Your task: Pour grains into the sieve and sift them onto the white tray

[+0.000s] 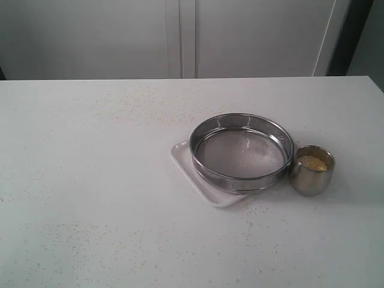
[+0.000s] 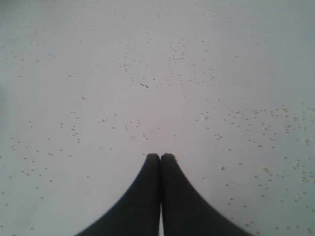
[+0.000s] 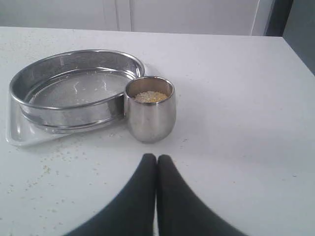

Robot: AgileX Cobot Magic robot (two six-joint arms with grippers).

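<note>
Since neither arm shows in the exterior view and nothing has been poured yet, I'd call this the start: the cup grab is the step in hand. Table [image 1: 90, 210] is white, dusted with stray specks [image 2: 275, 115]. White tray [image 1: 191, 173] sits right of centre, sieve [image 1: 237, 179] resting on top and covering most of it; only the tray's left edge and near corner show. Sieve mesh looks bare, no grains in it, none visible on the tray. Steel cup [image 1: 309, 180] stands upright just beside the sieve's right wall, can't tell if touching. It holds the grains [image 1: 313, 162], filled to below the rim. Right gripper [image 3: 156, 158] faces the cup, fingertips pressed together, holding nothing. Left gripper [image 2: 160, 157] is likewise closed and empty over bare table. Next move, my read: right opens wide enough for the cup, grips the wall, lifts, tips over the mesh. Rounded shiny wall may slip.
</note>
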